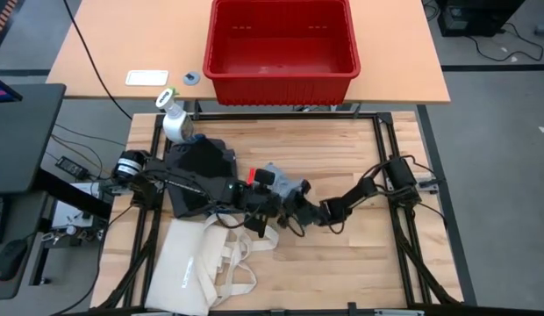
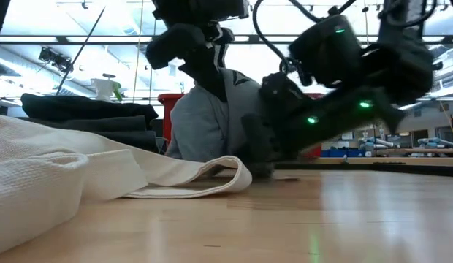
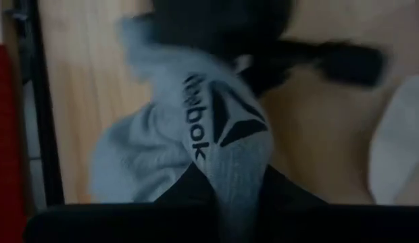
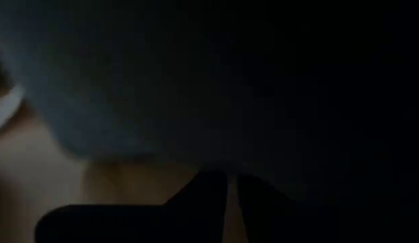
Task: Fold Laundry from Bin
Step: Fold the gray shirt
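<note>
A light grey sock (image 3: 162, 148) with black "Reebok" lettering stands up from the wooden table near its middle (image 1: 288, 184). My left gripper (image 3: 230, 202) is shut on it from above (image 2: 212, 73). My right gripper (image 4: 230, 192) is low at the sock's right side (image 1: 300, 209), fingers together, with grey cloth close ahead of it. A pile of dark garments (image 1: 200, 168) lies at the table's left under my left arm. The red bin (image 1: 281, 44) stands on the far table and shows no laundry inside. My left gripper pinches the sock between its two fingers at the band below the lettering (image 3: 233, 179). The fingers come from above, pointing down. The sock hangs below them, and its lower part (image 2: 201, 150) rests on the table. My right gripper: I cannot tell whether it touches the sock.
A cream canvas tote bag (image 1: 202, 263) with long handles lies at the near left, one handle (image 2: 212, 179) reaching toward the sock. A white spray bottle (image 1: 173, 118) stands at the far left corner. Bare wood lies at the right and near right.
</note>
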Available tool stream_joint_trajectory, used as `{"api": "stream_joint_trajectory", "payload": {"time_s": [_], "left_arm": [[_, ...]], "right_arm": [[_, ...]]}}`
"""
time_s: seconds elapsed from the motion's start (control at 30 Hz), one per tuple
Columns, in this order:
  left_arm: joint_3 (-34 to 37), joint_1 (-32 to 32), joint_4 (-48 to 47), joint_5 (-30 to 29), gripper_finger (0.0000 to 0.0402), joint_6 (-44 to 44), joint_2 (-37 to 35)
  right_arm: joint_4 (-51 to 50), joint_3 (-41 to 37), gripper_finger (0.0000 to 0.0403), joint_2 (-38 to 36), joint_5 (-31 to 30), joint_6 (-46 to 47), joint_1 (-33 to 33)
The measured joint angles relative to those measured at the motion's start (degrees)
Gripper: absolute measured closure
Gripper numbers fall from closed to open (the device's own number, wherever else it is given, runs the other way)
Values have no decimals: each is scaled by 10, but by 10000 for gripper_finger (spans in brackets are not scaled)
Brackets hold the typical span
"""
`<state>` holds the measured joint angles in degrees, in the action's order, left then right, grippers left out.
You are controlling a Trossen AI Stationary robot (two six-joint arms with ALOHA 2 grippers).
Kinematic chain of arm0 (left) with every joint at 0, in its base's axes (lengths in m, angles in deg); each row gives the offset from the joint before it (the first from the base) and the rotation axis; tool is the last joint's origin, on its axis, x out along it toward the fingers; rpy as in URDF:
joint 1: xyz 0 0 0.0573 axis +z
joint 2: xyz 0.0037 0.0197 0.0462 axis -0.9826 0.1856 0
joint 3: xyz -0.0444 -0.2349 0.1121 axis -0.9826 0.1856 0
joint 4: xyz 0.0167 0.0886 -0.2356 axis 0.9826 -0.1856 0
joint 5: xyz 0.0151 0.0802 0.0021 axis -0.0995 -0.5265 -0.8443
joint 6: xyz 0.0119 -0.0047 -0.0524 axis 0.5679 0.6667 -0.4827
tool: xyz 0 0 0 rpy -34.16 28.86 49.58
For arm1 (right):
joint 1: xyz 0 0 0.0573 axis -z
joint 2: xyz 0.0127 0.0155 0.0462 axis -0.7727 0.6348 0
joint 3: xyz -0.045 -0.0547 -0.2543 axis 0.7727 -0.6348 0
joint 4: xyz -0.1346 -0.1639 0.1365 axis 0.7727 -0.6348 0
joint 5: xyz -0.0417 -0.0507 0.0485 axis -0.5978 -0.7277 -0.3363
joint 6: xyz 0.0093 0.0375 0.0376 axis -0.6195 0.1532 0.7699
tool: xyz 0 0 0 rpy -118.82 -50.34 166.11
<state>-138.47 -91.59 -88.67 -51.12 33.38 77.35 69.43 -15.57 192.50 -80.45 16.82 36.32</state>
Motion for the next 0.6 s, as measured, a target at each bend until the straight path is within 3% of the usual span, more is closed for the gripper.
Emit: {"api": "stream_joint_trajectory", "payload": {"time_s": [0.1, 0.17, 0.27, 0.37, 0.5, 0.6], "left_arm": [[0, -15, -9, 4, 351, 14, -1], [0, -28, -27, -16, 352, 32, -10], [0, -42, -37, -60, 351, 62, -36], [0, -43, -45, -69, 349, 76, -65], [-1, -36, -60, -69, 349, 70, -104], [-1, -39, -98, -70, 348, 55, -133]], "right_arm": [[52, 7, 359, 0, 42, -59, 26], [98, 9, 359, 0, 77, -104, 35], [150, 17, 360, 0, 79, -164, 41], [192, 32, 360, 0, 125, -210, 56], [175, 91, 360, 0, 237, -237, 79], [106, 151, 360, 0, 259, -265, 91]]}}
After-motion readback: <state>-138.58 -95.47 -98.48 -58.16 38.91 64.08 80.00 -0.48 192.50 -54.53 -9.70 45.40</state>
